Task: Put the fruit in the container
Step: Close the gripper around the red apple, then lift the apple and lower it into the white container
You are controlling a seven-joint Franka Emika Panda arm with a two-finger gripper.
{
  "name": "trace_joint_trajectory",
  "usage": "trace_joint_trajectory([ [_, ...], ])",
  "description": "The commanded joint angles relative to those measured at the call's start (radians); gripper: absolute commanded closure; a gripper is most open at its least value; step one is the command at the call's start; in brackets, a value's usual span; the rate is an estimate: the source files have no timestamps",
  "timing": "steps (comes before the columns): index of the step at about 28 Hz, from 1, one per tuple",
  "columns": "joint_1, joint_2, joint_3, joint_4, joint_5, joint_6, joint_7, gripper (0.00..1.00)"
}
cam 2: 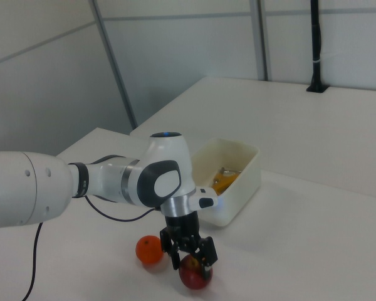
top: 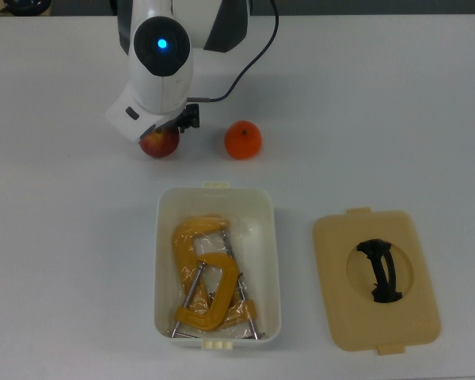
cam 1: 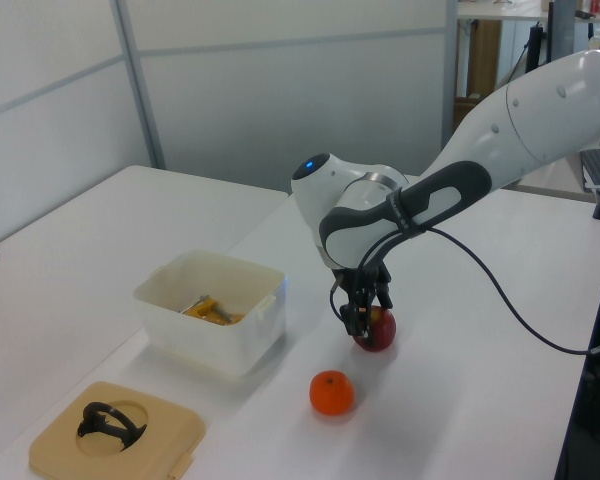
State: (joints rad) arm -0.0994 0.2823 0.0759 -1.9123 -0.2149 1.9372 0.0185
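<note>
A: Red apple (cam 1: pixel 377 330) on the white surface (top: pixel 396 119), just under the end effector (cam 2: pixel 191 258). Sitting right at the arm's wrist in the top view, half hidden by the white housing.

B: End effector spread around the apple, one black finger (cam 1: pixel 352 316) on each side in the left view. Whether actually pinching or merely straddling, cannot tell.

A: Orange (top: pixel 243 139) beside the apple, to the top view's right, apart from it. Resting free on the surface.

B: White tub (top: pixel 271 237) below both fruits in the top view, near them but not touching. Open on top.

A: Yellow-orange C-clamps (top: pixel 206 277) lying inside the tub, filling much of the floor, metal screws crossing each other.

B: Tan lid (top: pixel 332 269) with black handle (top: pixel 380 271) flat on the surface, just beside the tub on the top view's right. Handle facing up.

A: Blue light glowing on the arm (top: pixel 160 63) above the wrist. Black cable (cam 1: pixel 500 300) looping from the wrist toward the left view's right.
</note>
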Motion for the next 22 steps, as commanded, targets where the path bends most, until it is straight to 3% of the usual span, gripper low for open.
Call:
trace_joint_trajectory([
  [1, 0.0, -0.023, -0.002, -0.054, -0.023, 0.026, -0.025, 0.06],
  [2, -0.002, -0.031, -0.002, -0.05, -0.021, 0.022, -0.025, 0.26],
  [9, 0.0, -0.077, -0.002, 0.022, -0.009, 0.003, -0.011, 0.54],
  [16, 0.01, -0.098, 0.008, 0.198, -0.003, -0.075, -0.011, 0.54],
  [20, 0.032, -0.081, 0.008, 0.246, -0.021, -0.043, -0.006, 0.52],
  [22, 0.047, -0.071, 0.008, 0.249, -0.032, 0.052, 0.006, 0.52],
])
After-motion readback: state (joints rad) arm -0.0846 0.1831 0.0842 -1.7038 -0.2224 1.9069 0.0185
